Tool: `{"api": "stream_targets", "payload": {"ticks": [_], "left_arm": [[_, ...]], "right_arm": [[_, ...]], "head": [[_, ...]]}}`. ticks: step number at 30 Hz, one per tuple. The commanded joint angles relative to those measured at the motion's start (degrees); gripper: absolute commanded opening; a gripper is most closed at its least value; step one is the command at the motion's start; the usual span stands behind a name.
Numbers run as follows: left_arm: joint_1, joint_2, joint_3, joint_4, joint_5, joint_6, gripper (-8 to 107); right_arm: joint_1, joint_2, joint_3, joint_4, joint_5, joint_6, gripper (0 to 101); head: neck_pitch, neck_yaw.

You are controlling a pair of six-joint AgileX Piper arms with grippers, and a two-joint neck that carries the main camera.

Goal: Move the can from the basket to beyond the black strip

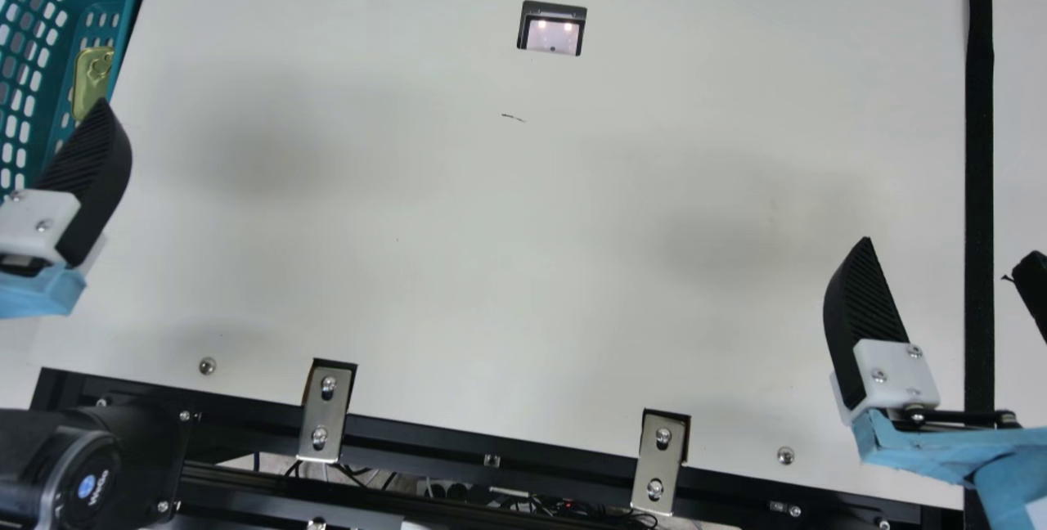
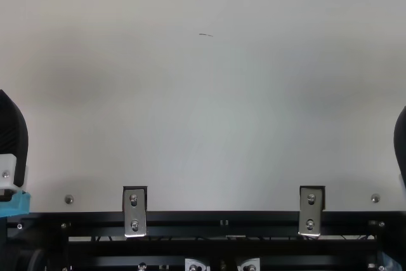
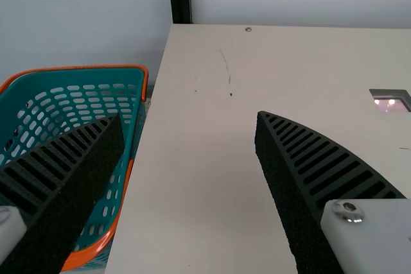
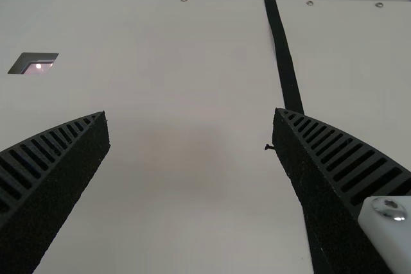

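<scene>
Can (image 1: 92, 82) in basket (image 1: 124, 27), near its edge (tight there); left gripper (image 1: 94, 170) and right gripper (image 1: 950, 248) spread wide.

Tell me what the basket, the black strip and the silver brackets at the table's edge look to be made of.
Basket: moulded plastic, slightly glossy, judging by its regular slots and smooth orange rim.
Black strip: matte, perhaps fabric or tape; it lies flat without shine, but the look doesn't settle which.
Brackets: likely steel, with a greyish metallic sheen.
</scene>
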Motion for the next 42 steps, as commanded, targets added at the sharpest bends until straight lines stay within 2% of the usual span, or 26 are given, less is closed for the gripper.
{"api": "stream_targets", "payload": {"ticks": [1, 42], "left_arm": [[0.0, 0.0, 0.0, 0.0, 0.0, 0.0, 90], [0.0, 0.0, 0.0, 0.0, 0.0, 0.0, 90]], "right_arm": [[0.0, 0.0, 0.0, 0.0, 0.0, 0.0, 101], [0.0, 0.0, 0.0, 0.0, 0.0, 0.0, 101]], "head": [[-0.1, 0.6], [-0.1, 0.6]]}}
